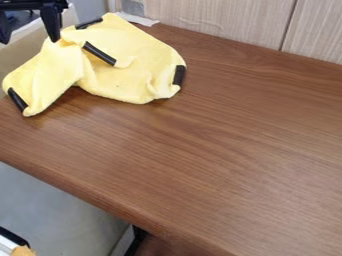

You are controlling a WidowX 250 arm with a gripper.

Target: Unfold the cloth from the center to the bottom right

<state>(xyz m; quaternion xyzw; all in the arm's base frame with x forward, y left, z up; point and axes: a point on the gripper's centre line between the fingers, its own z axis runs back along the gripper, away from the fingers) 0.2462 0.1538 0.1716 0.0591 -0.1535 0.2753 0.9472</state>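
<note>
Cloth [140, 42], yellow, is lying bunched at the upper left of the brown table [220, 150], with one lobe pointing toward the lower left and the broader part resting near the pale wall panel [220, 20]. Gripper [28, 39] is hanging at the top left of the view, its fingers standing apart and pinching nothing; the finger nearer the cloth is ending beside a raised fold, contact being impossible to confirm. Middle strip [99, 53], black, is crossing the central folds, while the right strip [179, 75] is marking the outer edge and the lower-left strip [17, 100] is edging the lobe.

Work is apparently standing at the grasp stage, the unfolding still needing to be done. Principal hazard, in this inspector's judgement: the gripper is sitting largely to the left of the central layer, so closing there would be risking an empty pinch or a hold on the wrong fold. Second hazard: layers are overlapping around the peak, and a deep bite would be catching several at once, dragging the whole cloth toward the bottom right instead of opening it. Third hazard: a shallow pinch would be inviting slippage partway, leaving the flap crumpled. Fourth, minor: the lobe is lying near the table's edge, and a badly directed tug could be pulling it over
</note>
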